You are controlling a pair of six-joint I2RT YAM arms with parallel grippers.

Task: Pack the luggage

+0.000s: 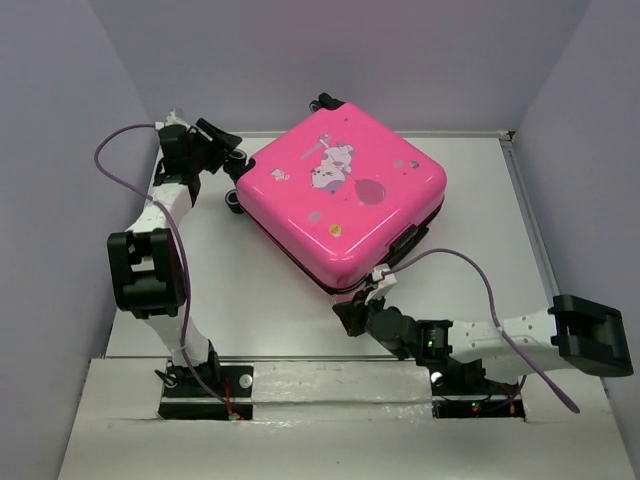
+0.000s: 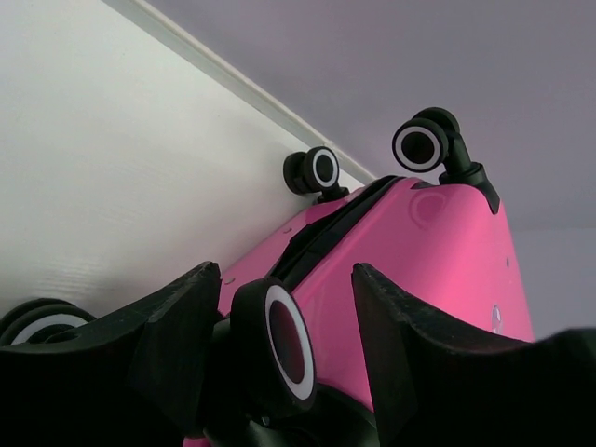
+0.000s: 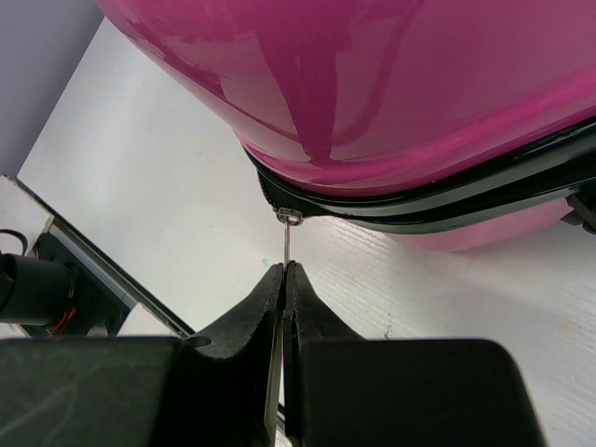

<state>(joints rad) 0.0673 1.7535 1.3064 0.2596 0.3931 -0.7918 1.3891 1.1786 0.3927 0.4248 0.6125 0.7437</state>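
The luggage (image 1: 345, 195) is a bright pink hard-shell suitcase. It lies flat and closed on the white table, printed lid up, turned diagonally. My left gripper (image 1: 236, 160) is at its far-left corner. In the left wrist view this gripper (image 2: 286, 275) stands open around a black caster wheel (image 2: 279, 340), with a gap on the wheel's right side. My right gripper (image 1: 352, 312) is at the near corner. In the right wrist view it (image 3: 284, 267) is shut on the thin metal zipper pull (image 3: 286, 240), which hangs from the black zipper trim (image 3: 419, 209).
Two more caster wheels (image 2: 321, 169) (image 2: 424, 144) stick out at the suitcase's far end, near the table's raised back rim (image 2: 214, 70). Grey walls enclose the table (image 1: 480, 190) on three sides. Purple cables (image 1: 490, 290) loop from both arms.
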